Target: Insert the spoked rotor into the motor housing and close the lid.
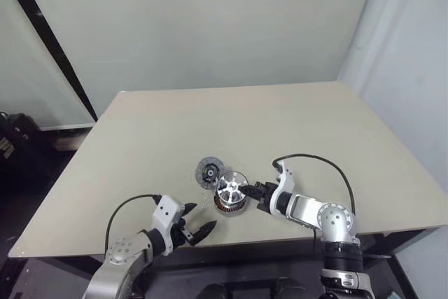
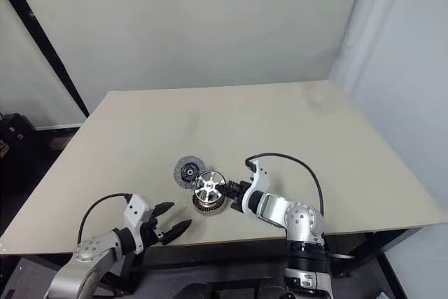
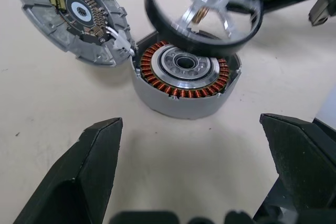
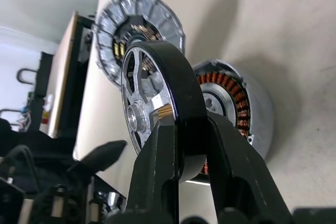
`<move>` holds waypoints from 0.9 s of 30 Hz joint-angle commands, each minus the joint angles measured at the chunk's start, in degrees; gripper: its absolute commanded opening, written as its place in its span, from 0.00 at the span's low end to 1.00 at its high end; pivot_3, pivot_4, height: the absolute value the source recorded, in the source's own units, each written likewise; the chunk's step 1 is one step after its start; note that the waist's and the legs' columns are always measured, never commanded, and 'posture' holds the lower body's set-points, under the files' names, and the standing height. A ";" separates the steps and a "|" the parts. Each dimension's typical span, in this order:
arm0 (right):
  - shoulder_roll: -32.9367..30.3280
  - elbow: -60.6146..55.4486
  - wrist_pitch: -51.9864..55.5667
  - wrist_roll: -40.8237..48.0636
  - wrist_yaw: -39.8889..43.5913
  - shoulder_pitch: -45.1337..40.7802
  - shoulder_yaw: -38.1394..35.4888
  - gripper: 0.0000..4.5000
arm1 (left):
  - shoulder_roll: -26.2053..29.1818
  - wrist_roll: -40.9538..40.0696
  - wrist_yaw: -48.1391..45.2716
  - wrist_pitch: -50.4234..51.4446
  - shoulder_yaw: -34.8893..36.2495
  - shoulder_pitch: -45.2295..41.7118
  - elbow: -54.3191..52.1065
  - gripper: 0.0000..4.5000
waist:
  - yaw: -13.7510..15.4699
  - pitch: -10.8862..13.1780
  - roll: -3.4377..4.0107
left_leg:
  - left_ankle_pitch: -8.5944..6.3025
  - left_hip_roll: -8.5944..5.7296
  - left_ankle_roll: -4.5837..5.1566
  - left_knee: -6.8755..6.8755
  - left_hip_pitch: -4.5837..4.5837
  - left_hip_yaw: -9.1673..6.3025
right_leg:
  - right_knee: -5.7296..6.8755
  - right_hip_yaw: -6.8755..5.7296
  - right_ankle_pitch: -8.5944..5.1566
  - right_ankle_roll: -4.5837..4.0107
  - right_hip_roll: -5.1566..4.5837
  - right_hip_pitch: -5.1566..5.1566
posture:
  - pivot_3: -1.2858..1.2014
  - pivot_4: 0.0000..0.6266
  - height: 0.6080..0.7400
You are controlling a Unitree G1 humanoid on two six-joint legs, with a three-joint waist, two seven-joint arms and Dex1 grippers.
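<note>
Black fingers of the right gripper (image 4: 181, 145) pinch the spoked rotor (image 3: 203, 8) tilted above the motor housing (image 3: 185, 80); left gripper (image 3: 194, 171) rests spread wide nearby.

Table (image 1: 294, 131) is bare across the far half and both sides, wide free room there. Clutter sits only near the front edge: motor housing (image 3: 184, 80) with lid (image 3: 68, 17) touching its far-left side. Spoked rotor (image 3: 205, 6), clamped in right gripper (image 1: 253, 191), hangs tilted just above the housing, blocking its top opening and the approach from the right. Left gripper (image 1: 194, 232), jaws wide, faces the housing across a clear strip of table.
</note>
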 commanded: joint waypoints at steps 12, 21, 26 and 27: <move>4.94 -0.09 -1.21 -0.77 0.58 3.88 6.79 0.08 | 0.01 0.25 0.38 -0.69 -0.05 -0.42 -2.81 1.00 | 0.00 0.00 0.00 | -0.04 0.01 -0.06 0.00 -0.02 -0.02 | 0.00 -0.01 0.00 0.00 0.00 -0.01 | 0.52 0.00 1.00; 4.97 1.64 -2.86 -2.44 0.31 3.59 7.29 0.08 | -0.22 0.24 0.54 -0.54 -0.44 -0.69 -2.99 1.00 | 0.00 0.00 0.00 | -0.07 0.01 -0.11 0.00 -0.02 -0.01 | -0.01 -0.01 0.00 0.00 0.00 -0.02 | 0.52 0.00 1.00; 4.47 2.60 -3.87 -3.05 0.02 3.36 6.89 0.08 | -0.19 0.25 0.67 -0.53 -0.52 -0.71 -3.04 1.00 | 0.00 0.00 0.00 | -0.08 0.02 -0.14 0.00 -0.02 -0.02 | -0.01 -0.02 0.00 0.00 -0.01 -0.02 | 0.52 0.00 1.00; 4.42 2.69 -4.03 -3.09 -0.01 3.35 6.89 0.08 | -0.19 0.25 0.70 -0.54 -0.53 -0.72 -3.04 1.00 | 0.00 0.00 -0.01 | -0.09 0.02 -0.16 0.00 -0.01 -0.01 | -0.01 -0.01 0.00 0.00 -0.01 -0.01 | 0.52 0.00 1.00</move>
